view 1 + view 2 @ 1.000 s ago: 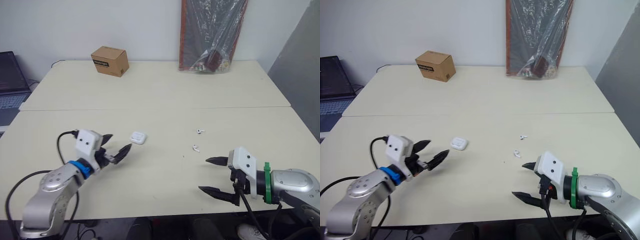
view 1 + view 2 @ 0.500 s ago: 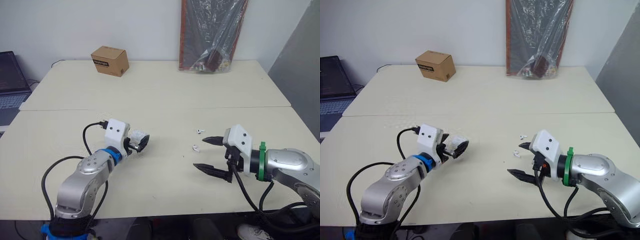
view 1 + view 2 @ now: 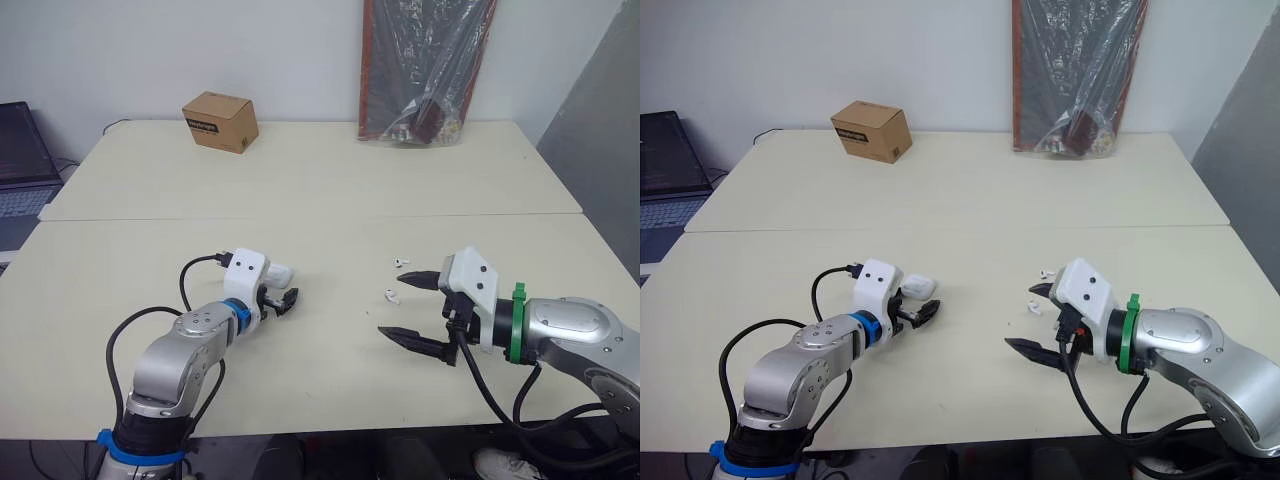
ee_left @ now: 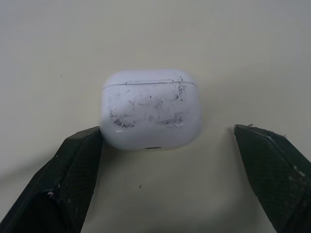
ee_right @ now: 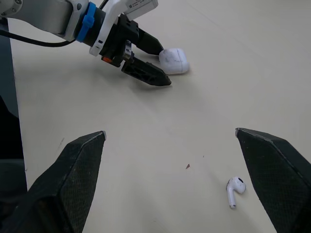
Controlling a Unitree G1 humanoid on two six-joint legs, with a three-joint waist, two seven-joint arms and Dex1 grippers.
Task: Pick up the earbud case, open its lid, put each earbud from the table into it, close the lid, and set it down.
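Note:
The white earbud case (image 4: 151, 109) lies on the table with its lid shut, also seen in the head views (image 3: 280, 271). My left gripper (image 3: 925, 300) is open and straddles the case; one finger (image 4: 80, 160) touches its side, while the other finger (image 4: 265, 160) stands apart from it. Two white earbuds lie right of centre, one farther (image 3: 401, 262) and one nearer (image 3: 391, 295). My right gripper (image 3: 392, 307) is open wide well above the table, right beside the nearer earbud (image 5: 235, 187), holding nothing.
A cardboard box (image 3: 220, 121) sits at the back left of the table. A dark plastic-wrapped bundle (image 3: 425, 70) leans on the wall at the back. A laptop (image 3: 20, 165) stands off the left edge. A seam (image 3: 320, 217) crosses the tabletop.
My left gripper has travelled right and forward to the case, staying open around it. My right gripper has shifted left toward the earbuds, staying open.

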